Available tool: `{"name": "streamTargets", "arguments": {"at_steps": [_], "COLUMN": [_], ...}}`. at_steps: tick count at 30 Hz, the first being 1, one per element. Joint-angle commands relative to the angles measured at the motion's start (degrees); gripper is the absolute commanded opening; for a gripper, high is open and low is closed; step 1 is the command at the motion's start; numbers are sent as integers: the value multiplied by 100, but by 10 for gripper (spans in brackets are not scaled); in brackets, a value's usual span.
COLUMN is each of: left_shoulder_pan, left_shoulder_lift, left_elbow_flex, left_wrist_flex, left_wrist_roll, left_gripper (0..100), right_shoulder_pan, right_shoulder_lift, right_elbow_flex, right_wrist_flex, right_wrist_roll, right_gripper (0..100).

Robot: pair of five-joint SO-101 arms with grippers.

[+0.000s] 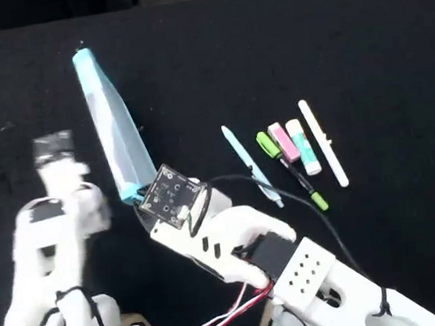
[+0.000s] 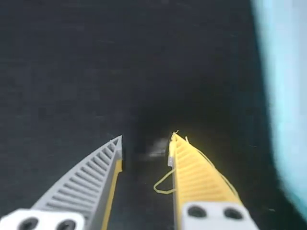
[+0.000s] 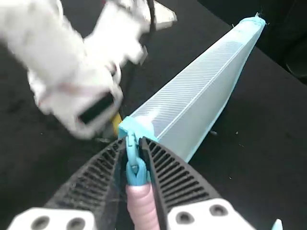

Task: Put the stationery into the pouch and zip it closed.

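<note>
Two tools in play. Your right tool point(image 3: 135, 143) is pressed together on the blue zipper pull point(image 3: 135, 165) at the end of the long, translucent light-blue pouch point(image 3: 196, 91), probably to anchor that end while the zip is worked. Your left tool point(image 2: 144, 143) hangs spread and empty over the black worktop point(image 2: 72, 62), with the pouch just beside it. The row of coloured plastic pens and markers point(image 1: 284, 141) lies well apart from both tools, not yet packed. No writing is legible anywhere.
</note>
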Motion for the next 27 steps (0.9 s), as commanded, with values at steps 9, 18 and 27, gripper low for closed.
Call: {"name": "streamTargets", "arguments": {"at_steps": [9, 18, 27], "left_shoulder_pan": [-1042, -224, 690], "left_shoulder_lift": [-141, -510, -2778], "left_elbow_flex": [-2545, -2659, -2378], "left_wrist_flex": [2936, 3516, 3991], "left_wrist_roll": [-967, -1732, -1969], "left_gripper": [163, 163, 163], "right_shoulder_pan": [-62, 158, 466], "right_shoulder_lift": [-171, -145, -136], "right_elbow_flex": [242, 400, 699], "right_wrist_flex": [-149, -158, -747], "right_wrist_roll": [44, 44, 35], "right_gripper": [11, 11, 11]}}
